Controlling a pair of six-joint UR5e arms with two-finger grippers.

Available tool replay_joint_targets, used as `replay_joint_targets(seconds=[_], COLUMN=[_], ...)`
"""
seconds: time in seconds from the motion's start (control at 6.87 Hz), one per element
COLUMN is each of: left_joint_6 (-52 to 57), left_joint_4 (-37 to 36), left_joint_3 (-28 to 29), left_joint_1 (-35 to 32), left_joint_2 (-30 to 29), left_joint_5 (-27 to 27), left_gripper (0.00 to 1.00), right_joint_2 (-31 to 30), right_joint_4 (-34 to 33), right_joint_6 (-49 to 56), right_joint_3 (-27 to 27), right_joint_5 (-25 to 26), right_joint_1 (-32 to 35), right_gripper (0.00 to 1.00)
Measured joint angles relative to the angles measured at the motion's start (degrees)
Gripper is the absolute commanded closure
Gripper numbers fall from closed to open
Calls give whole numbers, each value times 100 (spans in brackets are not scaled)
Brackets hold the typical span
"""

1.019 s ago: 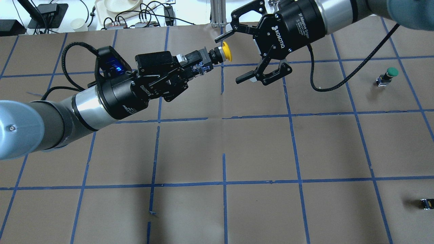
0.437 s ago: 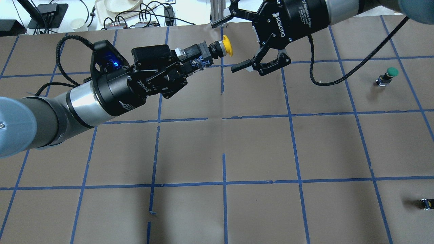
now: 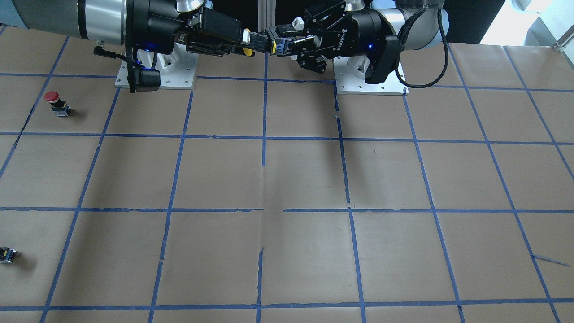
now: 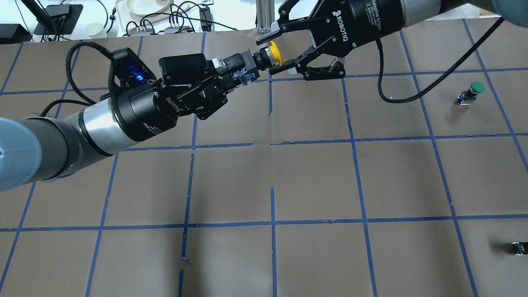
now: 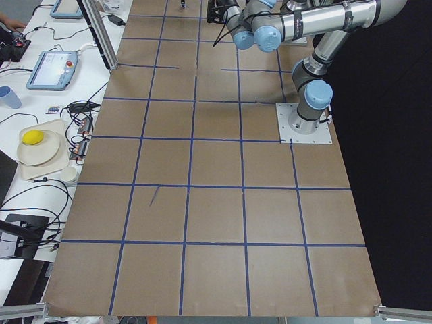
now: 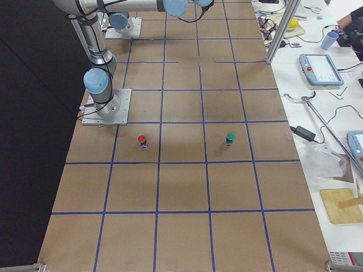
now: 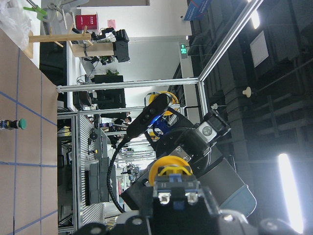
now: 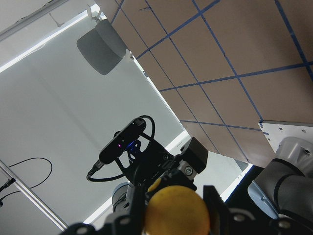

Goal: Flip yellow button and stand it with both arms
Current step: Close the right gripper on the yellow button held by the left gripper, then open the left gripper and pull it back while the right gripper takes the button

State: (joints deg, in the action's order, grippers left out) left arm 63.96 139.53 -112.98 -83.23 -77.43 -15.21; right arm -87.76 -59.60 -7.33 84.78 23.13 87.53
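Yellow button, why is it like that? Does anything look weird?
Yes. The yellow button is sideways up in the air, not standing on the table. The left claw grips its body, and the right claw has a finger on each side of its cap.

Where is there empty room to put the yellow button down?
The middle squares of the table are bare, and its whole left end too. The green button and red button stand at the right end. It is crowded where the left gripper and right gripper meet at the yellow button.
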Motion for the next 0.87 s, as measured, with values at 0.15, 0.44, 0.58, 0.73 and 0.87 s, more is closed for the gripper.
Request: replay_joint_targets(seconds=[0.15, 0.44, 0.58, 0.73, 0.87], left_joint_6=[0, -45, -92, -129, -204], left_joint_4=[3, 0, -8, -12, -24], left_joint_3=[8, 25, 36, 43, 54], left_joint_1=[0, 3, 16, 48, 113], left_joint_2=[5, -13, -12, -9, -4], left_joint_5=[22, 145, 269, 332, 408], left_gripper=[1, 0, 0, 0, 0], right_joint_2=[-26, -77, -88, -89, -85], right_joint_4=[9, 7, 3, -12, -137], right_joint_6=[22, 12, 3, 17, 52], right_joint_3=[1, -6, -10, -20, -58], right_joint_5=[35, 72, 85, 149, 454], right_joint_1=[0, 0, -12, -41, -85], right_gripper=[76, 75, 75, 74, 74])
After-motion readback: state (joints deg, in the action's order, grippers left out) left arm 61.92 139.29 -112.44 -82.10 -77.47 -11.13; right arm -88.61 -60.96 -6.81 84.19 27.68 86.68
